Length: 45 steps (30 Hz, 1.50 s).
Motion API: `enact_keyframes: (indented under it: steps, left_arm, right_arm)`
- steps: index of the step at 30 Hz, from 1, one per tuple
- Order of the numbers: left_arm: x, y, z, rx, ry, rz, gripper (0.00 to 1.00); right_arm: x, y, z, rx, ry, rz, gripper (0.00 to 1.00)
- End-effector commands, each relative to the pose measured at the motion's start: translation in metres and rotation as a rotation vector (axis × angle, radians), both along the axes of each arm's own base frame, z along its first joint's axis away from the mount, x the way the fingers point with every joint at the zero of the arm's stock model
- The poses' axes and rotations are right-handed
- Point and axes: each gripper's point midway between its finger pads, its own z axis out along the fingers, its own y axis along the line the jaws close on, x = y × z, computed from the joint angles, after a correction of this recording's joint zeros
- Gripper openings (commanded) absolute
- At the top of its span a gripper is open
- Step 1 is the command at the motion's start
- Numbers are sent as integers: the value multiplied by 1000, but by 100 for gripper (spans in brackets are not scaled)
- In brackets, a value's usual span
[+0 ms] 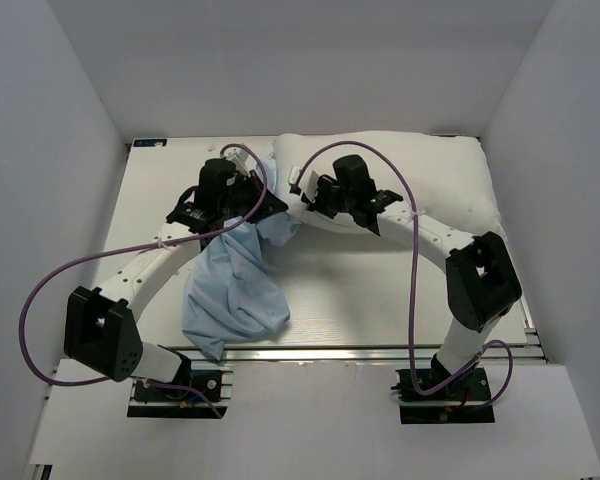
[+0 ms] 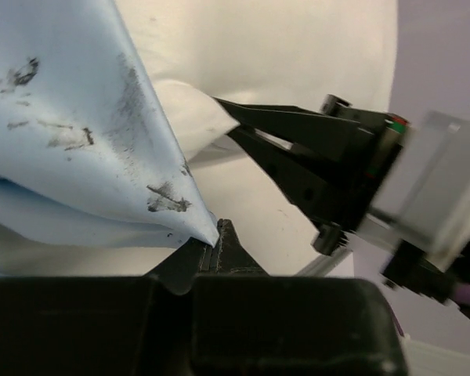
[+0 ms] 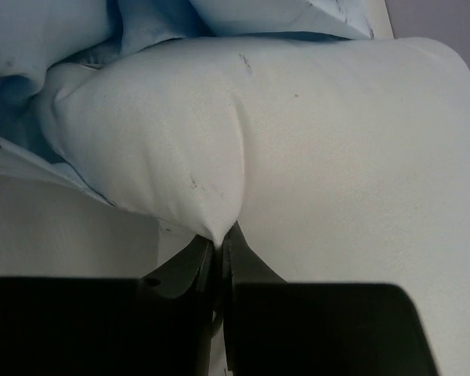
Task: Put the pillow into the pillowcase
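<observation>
The white pillow (image 1: 420, 170) lies along the back right of the table. The light-blue pillowcase (image 1: 230, 285) hangs crumpled from the centre toward the front left. My left gripper (image 2: 214, 239) is shut on a pointed edge of the smudged pillowcase (image 2: 78, 125). My right gripper (image 3: 219, 235) is shut on a pinched fold of the pillow (image 3: 313, 141). The left corner of the pillow sits against the blue pillowcase (image 3: 31, 47), which wraps its top and left side. In the top view the left gripper (image 1: 242, 195) and the right gripper (image 1: 315, 195) are close together at the pillow's left end.
White walls (image 1: 60, 120) enclose the table on three sides. An aluminium rail (image 1: 380, 352) runs along the front edge. Purple cables (image 1: 410, 230) loop over both arms. The right arm's fingers (image 2: 298, 145) cross the left wrist view just right of the pillowcase.
</observation>
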Motion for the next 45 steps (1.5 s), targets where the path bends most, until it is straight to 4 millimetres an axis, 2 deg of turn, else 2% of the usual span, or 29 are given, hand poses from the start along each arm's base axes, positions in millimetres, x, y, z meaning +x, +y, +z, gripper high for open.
enact_keyframes:
  steps: [1, 3, 6, 8, 9, 10, 11, 12, 13, 14, 15, 17, 19, 20, 22, 24, 25, 28, 31, 32, 36, 38, 39, 40, 41, 42, 43, 44, 45]
  left_arm:
    - [-9, -14, 31, -61, -30, -88, 0]
    - [-15, -19, 28, -80, -9, -119, 0]
    - [-22, -32, 45, -127, -32, -156, 0]
    - [-20, -32, 45, -103, -23, -135, 0]
    - [-17, -28, 45, -81, -25, -113, 0]
    - [-12, -17, 29, -21, 13, -45, 0]
    - [-8, -13, 25, -1, 12, -20, 0]
    - [-5, -9, 21, 7, 19, 0, 0]
    - [-2, -7, 18, 10, 28, 18, 0]
    - [4, -5, 12, 20, 45, 54, 0]
    - [7, -3, 10, 28, 53, 75, 0]
    - [15, 6, 1, 62, 80, 141, 0]
    - [16, 11, -4, 80, 94, 169, 0]
    - [17, 14, -7, 90, 98, 185, 0]
    - [16, 12, -8, 90, 104, 176, 0]
    - [14, 5, -9, 71, 113, 135, 0]
    - [12, 3, -9, 66, 113, 120, 0]
    - [3, -4, -9, 43, 122, 61, 10]
    - [-10, -7, -3, 22, 115, 6, 27]
    - [-14, -7, -3, 17, 113, -10, 35]
    - [-41, -12, -2, -38, 122, -99, 49]
    - [-54, -12, 7, -63, 114, -130, 50]
    - [-60, -8, 7, -52, 123, -128, 51]
    - [-59, -1, 10, -28, 115, -96, 51]
    - [-62, 7, 21, -9, 77, -72, 52]
    - [-67, 18, 17, 39, 104, -37, 53]
    - [-59, 31, 28, 79, 65, 39, 56]
    - [-60, 42, 37, 101, 44, 78, 58]
    - [-66, 53, 33, 143, 76, 109, 58]
  right_arm:
    - [-1, 10, 29, 80, 2, -4, 0]
    - [-6, 16, 38, 113, 10, -8, 0]
    - [-5, 21, 42, 127, 28, -33, 0]
    - [-8, 23, 46, 133, 53, -24, 0]
    - [-19, 27, 51, 153, 73, 21, 0]
    - [-29, 25, 51, 153, 96, 44, 0]
    - [-39, 26, 54, 166, 105, 76, 0]
    - [-62, 24, 54, 182, 129, 138, 0]
    - [-73, 21, 53, 175, 134, 170, 0]
    - [-88, 18, 64, 195, 120, 207, 0]
    - [-101, 12, 48, 178, 153, 219, 0]
    - [-121, -2, 37, 156, 165, 245, 0]
    - [-134, -10, 30, 142, 164, 267, 0]
    - [-143, -15, 37, 151, 133, 295, 0]
    - [-160, -23, 22, 141, 166, 314, 0]
    - [-179, -25, 20, 152, 200, 363, 0]
    - [-185, -28, 10, 138, 226, 366, 0]
    - [-193, -33, -7, 96, 261, 354, 0]
    - [-202, -41, -20, 71, 300, 347, 0]
    - [-203, -43, -21, 70, 300, 345, 0]
    - [-201, -45, -27, 56, 313, 316, 0]
    - [-197, -42, -17, 59, 302, 318, 7]
    - [-196, -42, -11, 56, 294, 321, 19]
    - [-195, -46, -7, 46, 290, 322, 26]
    - [-196, -46, 4, 60, 274, 338, 31]
    - [-192, -45, 20, 77, 238, 348, 40]
    - [-193, -49, 33, 86, 200, 357, 45]
    - [-193, -49, 40, 91, 175, 364, 49]
    - [-192, -50, 52, 101, 140, 370, 56]
